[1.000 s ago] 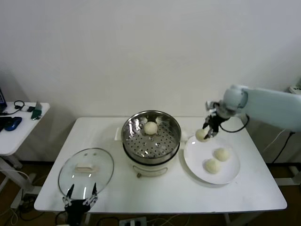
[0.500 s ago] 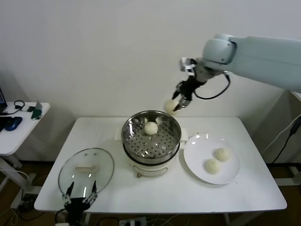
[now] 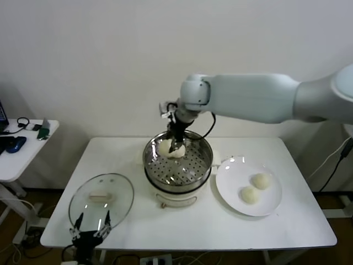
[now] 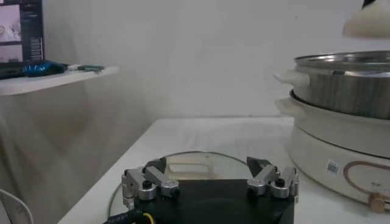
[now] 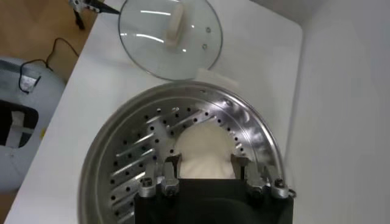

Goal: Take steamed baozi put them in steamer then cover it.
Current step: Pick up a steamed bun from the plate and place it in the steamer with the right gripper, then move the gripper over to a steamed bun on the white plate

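I hold my right gripper (image 3: 177,144) low over the steamer (image 3: 177,161), at its far rim, because the bun (image 5: 205,152) clamped between my narrowed fingers has to land on the perforated floor beside the one already there. In the head view two pale buns sit together at the steamer's far side; one of them is mine, but I cannot tell there which. The wrist view shows my fingers pressed against both flanks of a bun, with the holed metal floor just below it. I judge the next thing is to set it down gently before letting go, so it does not roll.

Two more buns (image 3: 255,187) wait on the white plate (image 3: 231,190), just to the right of the steamer, close enough for short trips. The glass lid (image 3: 101,200) lies flat on the table to the left of the steamer and nearer me, handle up, out of the loading path until the buns are in.

My left gripper (image 3: 89,233) waits spread wide, empty, at the lid's near edge, well placed to pick it up later.

The steamer stands mid-table on a plain white tabletop (image 3: 193,226). Behind it is a bare white wall; off to the left of the steamer, beyond a gap, stands a smaller side table (image 3: 25,152) with cables and small gadgets.
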`<state>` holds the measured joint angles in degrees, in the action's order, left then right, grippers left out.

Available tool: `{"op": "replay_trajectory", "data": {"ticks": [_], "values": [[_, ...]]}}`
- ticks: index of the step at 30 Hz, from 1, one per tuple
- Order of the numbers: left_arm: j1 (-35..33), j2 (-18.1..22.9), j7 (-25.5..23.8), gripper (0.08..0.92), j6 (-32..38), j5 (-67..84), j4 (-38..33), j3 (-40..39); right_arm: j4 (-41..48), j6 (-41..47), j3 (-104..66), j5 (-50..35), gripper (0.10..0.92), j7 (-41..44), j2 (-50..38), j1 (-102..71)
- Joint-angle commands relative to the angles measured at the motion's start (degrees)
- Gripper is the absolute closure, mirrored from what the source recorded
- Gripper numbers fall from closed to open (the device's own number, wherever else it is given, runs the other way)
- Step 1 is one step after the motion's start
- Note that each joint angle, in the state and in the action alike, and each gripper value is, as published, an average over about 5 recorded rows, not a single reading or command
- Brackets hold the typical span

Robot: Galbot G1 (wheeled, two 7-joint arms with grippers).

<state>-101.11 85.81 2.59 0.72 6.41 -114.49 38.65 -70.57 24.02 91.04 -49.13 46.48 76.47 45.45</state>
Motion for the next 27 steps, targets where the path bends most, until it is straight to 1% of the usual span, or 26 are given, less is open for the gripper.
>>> {"op": "replay_trajectory", "data": {"ticks": [1, 11, 14, 18, 22, 27], "values": [[0.40, -0.01, -0.01, 0.177, -0.02, 0.33, 0.45, 0.01, 7.42, 0.80, -1.49, 6.05, 0.440, -2.41, 5.34, -11.09], [0.88, -0.16, 0.05, 0.177, 0.09, 0.46, 0.73, -0.02, 9.92, 0.77, -3.69, 7.96, 0.437, -4.11, 6.00, -14.32], [0.66, -0.15, 0.06, 0.177, 0.07, 0.47, 0.39, 0.04, 9.56, 0.45, -4.21, 7.59, 0.398, -4.03, 5.51, -13.73], [0.50, -0.07, 0.05, 0.177, -0.03, 0.44, 0.02, 0.14, 7.74, -1.15, -4.53, 5.68, 0.287, -2.78, 3.61, -10.32], [0.27, 0.05, 0.04, 0.177, -0.11, 0.30, -0.38, 0.16, 5.69, -5.02, -2.10, 2.71, 0.214, 3.31, -0.51, -1.57], [0.28, 0.08, 0.04, 0.177, -0.11, 0.06, -0.46, 0.07, 0.88, -8.47, 3.36, -4.57, 0.203, 13.06, -11.04, 9.67]]}}
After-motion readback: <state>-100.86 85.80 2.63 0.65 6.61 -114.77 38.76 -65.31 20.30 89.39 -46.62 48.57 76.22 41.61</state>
